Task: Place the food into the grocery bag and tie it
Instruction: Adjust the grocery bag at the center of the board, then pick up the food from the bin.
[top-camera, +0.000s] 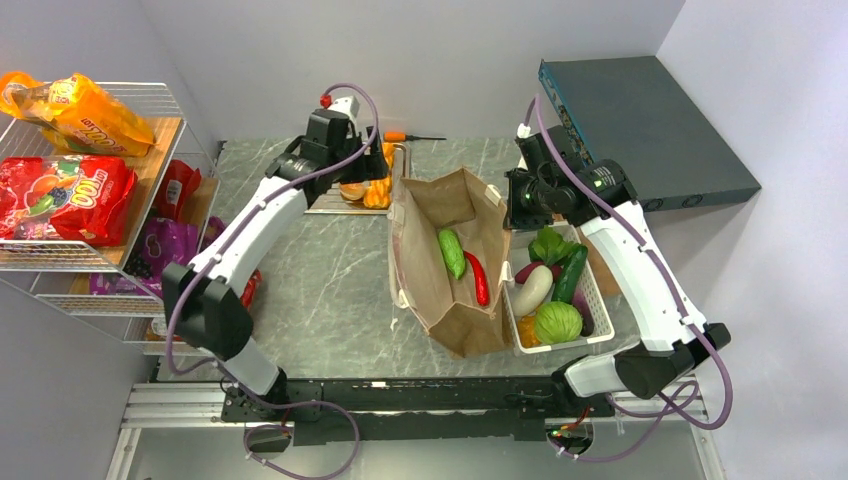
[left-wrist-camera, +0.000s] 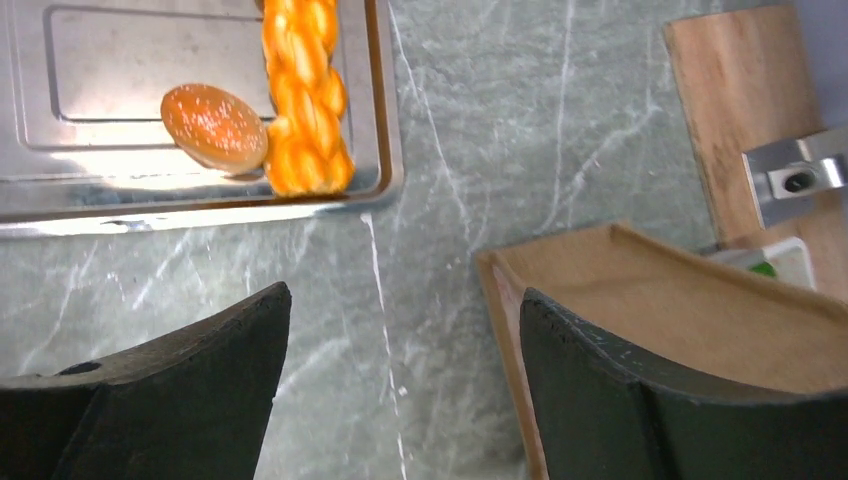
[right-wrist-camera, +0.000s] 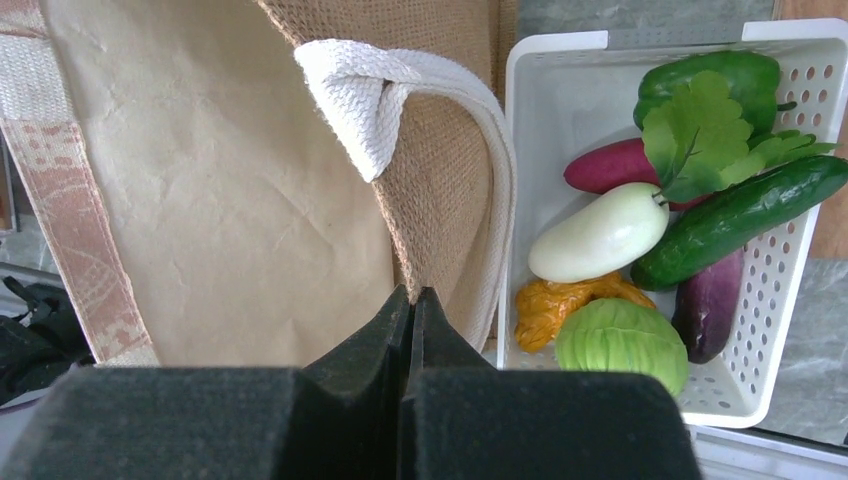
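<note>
The grocery bag (top-camera: 447, 290) stands open at the table's middle, with a light green vegetable (top-camera: 452, 252) and a red chili (top-camera: 478, 277) inside. My right gripper (right-wrist-camera: 415, 298) is shut on the bag's right rim (right-wrist-camera: 440, 200), just beside its white handle (right-wrist-camera: 372, 100). My left gripper (left-wrist-camera: 405, 300) hangs open and empty over the table at the bag's far left corner (left-wrist-camera: 680, 300). In front of it, an orange braided piece (left-wrist-camera: 303, 100) and a bun (left-wrist-camera: 213, 125) lie on a metal tray (left-wrist-camera: 100, 200). Orange (top-camera: 80, 110) and red (top-camera: 60, 195) snack packets sit on the left rack.
A white plastic basket (right-wrist-camera: 560, 60) right of the bag holds several vegetables, among them a cabbage (right-wrist-camera: 620, 345) and a cucumber (right-wrist-camera: 740, 215). A wire rack (top-camera: 150, 240) stands at the left. A dark box (top-camera: 640, 125) sits at the back right, a screwdriver (top-camera: 415, 136) behind the tray.
</note>
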